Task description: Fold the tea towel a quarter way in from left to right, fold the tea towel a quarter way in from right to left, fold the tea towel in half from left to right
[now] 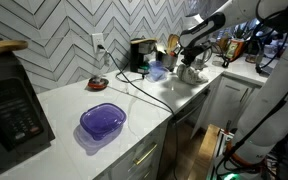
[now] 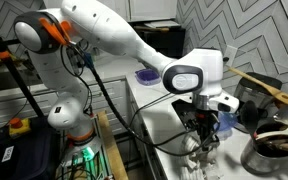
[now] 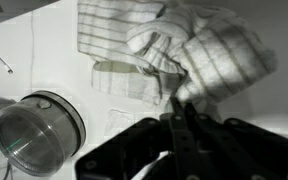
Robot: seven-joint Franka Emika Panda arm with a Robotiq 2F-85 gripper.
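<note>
your black two-finger claw [image 3: 180, 108] is pinched closed on a fold of the thin, whitish striped tea towel [image 3: 199, 50]. the towel sits bunched and crumpled over the white countertop [image 3: 44, 55], right at your fingertips. a clear round glass jar [image 3: 32, 132] stands near it. in an exterior view the translucent purple bowl [image 1: 103, 121] rests well apart along the counter.
</note>
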